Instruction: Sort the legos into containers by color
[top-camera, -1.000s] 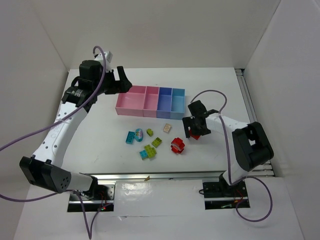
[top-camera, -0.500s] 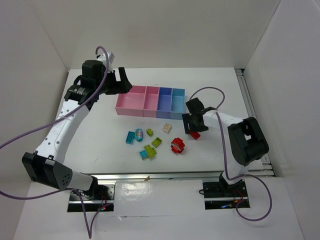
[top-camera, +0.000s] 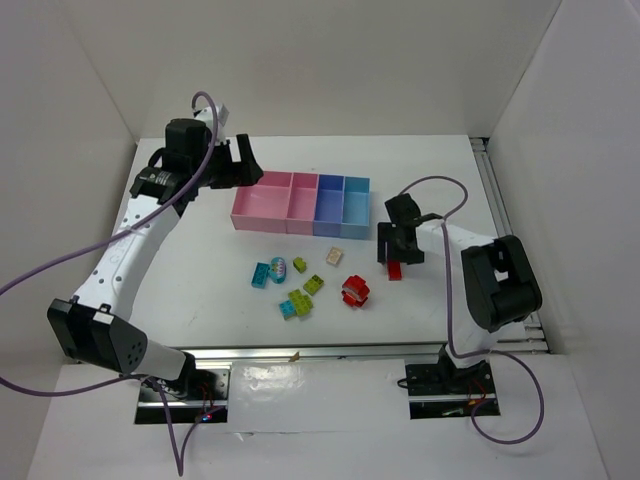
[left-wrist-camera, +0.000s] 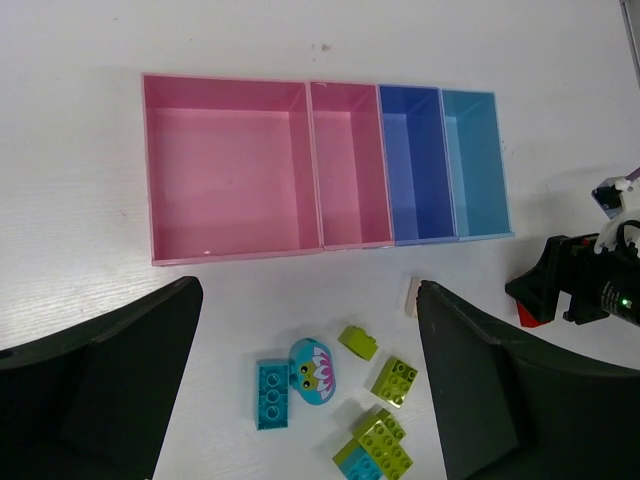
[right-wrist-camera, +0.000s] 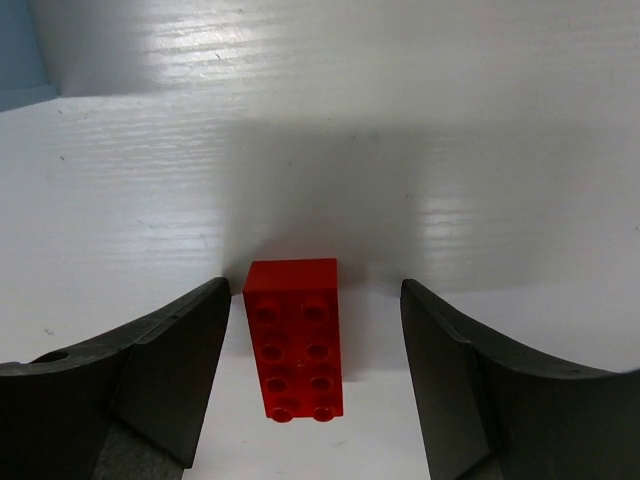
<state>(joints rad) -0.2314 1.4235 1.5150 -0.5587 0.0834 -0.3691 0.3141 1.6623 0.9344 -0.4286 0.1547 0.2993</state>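
Note:
The four-bin tray (top-camera: 300, 204) has two pink, one blue and one light blue compartment; all look empty in the left wrist view (left-wrist-camera: 230, 256). A red brick (right-wrist-camera: 296, 340) lies flat on the table between my right gripper's (right-wrist-camera: 315, 300) open fingers, untouched by either; it also shows in the top view (top-camera: 394, 269). Right gripper (top-camera: 396, 250) is low, just right of the tray. Left gripper (top-camera: 240, 165) is open and empty, high behind the tray's left end; its fingers (left-wrist-camera: 130, 380) frame loose legos: cyan brick (left-wrist-camera: 271, 393), teal round piece (left-wrist-camera: 312, 372), lime bricks (left-wrist-camera: 395, 381), beige brick (left-wrist-camera: 411, 297).
A red round piece (top-camera: 354, 291) lies on the table left of the red brick. A lime-and-cyan stack (top-camera: 296, 303) sits nearest the front. White walls enclose the table. A rail (top-camera: 497, 190) runs along its right edge.
My right gripper has turned and shifted slightly right and back. The red brick stays at about the same spot under it. The left arm has barely moved.

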